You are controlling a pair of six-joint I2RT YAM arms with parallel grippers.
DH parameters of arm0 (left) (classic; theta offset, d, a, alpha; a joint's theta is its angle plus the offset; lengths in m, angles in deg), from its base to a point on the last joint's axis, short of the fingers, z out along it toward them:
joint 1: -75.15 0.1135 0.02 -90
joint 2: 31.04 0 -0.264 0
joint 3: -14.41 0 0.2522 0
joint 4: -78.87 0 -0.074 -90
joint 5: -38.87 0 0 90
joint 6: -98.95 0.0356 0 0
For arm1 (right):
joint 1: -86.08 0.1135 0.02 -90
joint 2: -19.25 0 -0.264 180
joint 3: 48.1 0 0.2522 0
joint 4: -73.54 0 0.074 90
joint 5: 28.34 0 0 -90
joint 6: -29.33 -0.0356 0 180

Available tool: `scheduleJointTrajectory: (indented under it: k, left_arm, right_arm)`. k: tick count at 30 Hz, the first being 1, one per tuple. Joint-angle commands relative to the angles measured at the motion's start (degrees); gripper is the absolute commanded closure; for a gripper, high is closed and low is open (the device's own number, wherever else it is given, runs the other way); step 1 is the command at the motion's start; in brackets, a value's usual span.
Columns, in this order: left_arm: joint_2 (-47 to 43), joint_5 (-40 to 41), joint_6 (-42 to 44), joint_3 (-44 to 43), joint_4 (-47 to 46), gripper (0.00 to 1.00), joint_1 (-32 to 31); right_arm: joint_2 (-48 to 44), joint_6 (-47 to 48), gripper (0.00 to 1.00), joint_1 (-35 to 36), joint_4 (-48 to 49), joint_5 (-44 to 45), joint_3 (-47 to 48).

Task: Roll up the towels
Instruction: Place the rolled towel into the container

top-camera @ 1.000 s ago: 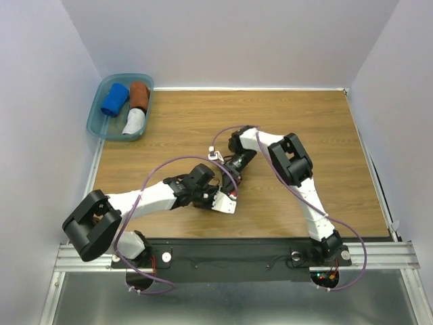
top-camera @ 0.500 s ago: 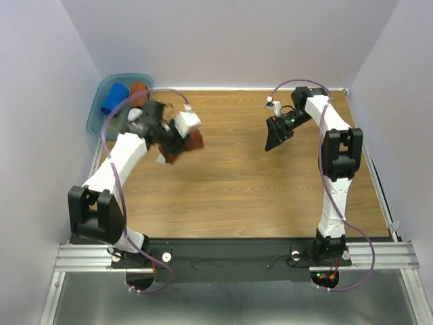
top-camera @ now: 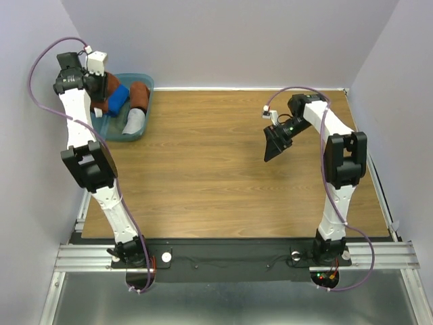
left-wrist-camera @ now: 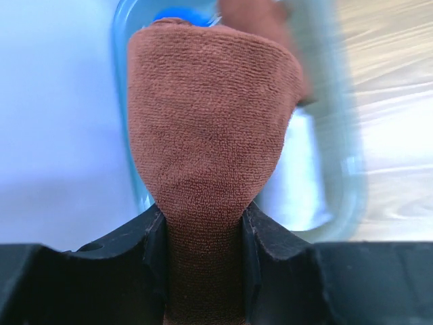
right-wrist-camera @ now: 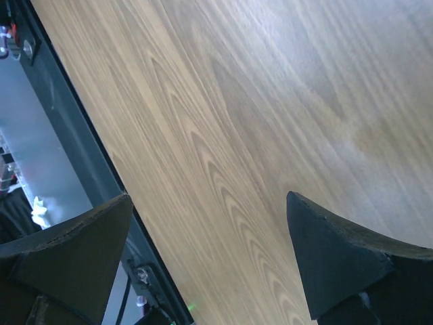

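Note:
My left gripper (top-camera: 103,88) (left-wrist-camera: 203,217) is shut on a rolled rust-brown towel (left-wrist-camera: 210,122) (top-camera: 114,82) and holds it over the translucent blue tub (top-camera: 126,137) at the far left corner. Inside the tub lie a light grey rolled towel (top-camera: 133,122) (left-wrist-camera: 298,183), a second rust-brown roll (top-camera: 139,95) (left-wrist-camera: 260,20) and a blue roll (top-camera: 118,101) (left-wrist-camera: 177,13). My right gripper (top-camera: 272,150) (right-wrist-camera: 208,200) is open and empty, held above the bare wood at the right middle of the table.
The wooden table (top-camera: 223,169) is walled by white panels at the left, back and right. The black base rail (top-camera: 230,257) (right-wrist-camera: 101,156) runs along the near edge. The tub's wall (left-wrist-camera: 348,169) lies just below the held towel.
My left arm swung from the table's middle out to the tub at the far left, carrying the rust-brown towel. My right arm lifted away to the right and has since barely moved.

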Motion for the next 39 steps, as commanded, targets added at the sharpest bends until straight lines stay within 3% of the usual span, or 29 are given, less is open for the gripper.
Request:
scheduleJointTrajectory:
  k: [1,4,23,39]
  left_arm:
    - [1.2,5.7,-1.3,1.2,-0.1,1.00,-0.3]
    - [2.7,7.1,-1.4,5.8,-5.7,1.00,0.7]
    - [10.5,21.9,-6.7,4.8,-2.4,1.00,1.1]
    - [17.5,23.7,-8.7,-0.5,-2.1,1.00,0.5]
  right_arm:
    - [-3.1,-0.3,0.00,-0.2,2.0,-0.8,-2.0]
    - [-3.2,-0.6,0.00,-0.3,3.5,-0.8,-4.0]
    - [-4.0,0.6,0.00,-0.3,6.8,-0.2,-10.2]
    - [-2.6,0.0,0.00,-0.4,7.4,-0.7,-10.6]
